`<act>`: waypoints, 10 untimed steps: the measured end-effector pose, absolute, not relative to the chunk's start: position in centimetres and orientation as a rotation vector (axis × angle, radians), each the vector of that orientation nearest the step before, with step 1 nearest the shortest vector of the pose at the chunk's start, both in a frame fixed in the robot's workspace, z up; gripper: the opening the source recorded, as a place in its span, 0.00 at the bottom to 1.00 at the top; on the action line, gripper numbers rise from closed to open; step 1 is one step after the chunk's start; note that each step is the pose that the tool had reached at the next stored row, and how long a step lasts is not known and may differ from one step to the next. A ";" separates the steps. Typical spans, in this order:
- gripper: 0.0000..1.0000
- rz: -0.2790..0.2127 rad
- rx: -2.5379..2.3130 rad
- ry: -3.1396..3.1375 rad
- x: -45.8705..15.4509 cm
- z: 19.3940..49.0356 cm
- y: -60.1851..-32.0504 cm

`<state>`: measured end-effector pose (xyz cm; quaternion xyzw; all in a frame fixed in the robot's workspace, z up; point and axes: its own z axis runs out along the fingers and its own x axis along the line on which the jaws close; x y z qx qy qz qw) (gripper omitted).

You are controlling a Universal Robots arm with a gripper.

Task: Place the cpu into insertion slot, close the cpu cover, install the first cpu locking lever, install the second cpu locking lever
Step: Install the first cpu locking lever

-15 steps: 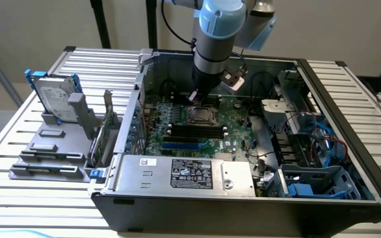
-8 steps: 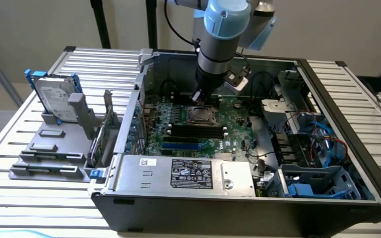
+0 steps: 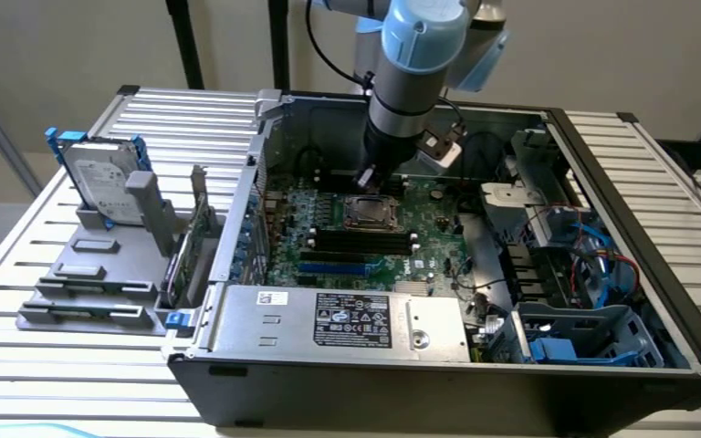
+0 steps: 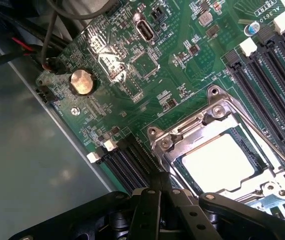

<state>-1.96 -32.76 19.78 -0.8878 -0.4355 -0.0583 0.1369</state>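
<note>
Open case [image 3: 326, 401], green board [image 4: 132, 95] flat on its floor. The gripper [image 4: 160, 181] hangs over the board's middle, fingers pressed together, tip at the edge of the slot [image 3: 367, 213]. The silvery cover [image 4: 181, 144] lies down around the cpu [image 4: 217, 162], a pale square (washed white by glare) seated in the slot.

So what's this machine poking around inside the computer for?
A robot arm is reaching into an open computer case to fit its processor. The cpu already lies in place on the green board, with the cpu cover down around it. The gripper, shut with nothing seen in it, hangs right beside the cover's edge.
</note>
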 end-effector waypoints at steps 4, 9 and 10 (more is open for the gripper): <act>0.11 -0.168 -2.566 -1.266 -1.9 19.8 -32.9; 0.11 -0.167 -2.564 -1.270 -2.2 19.8 -33.0; 0.11 -0.167 -2.564 -1.270 -2.3 19.9 -33.0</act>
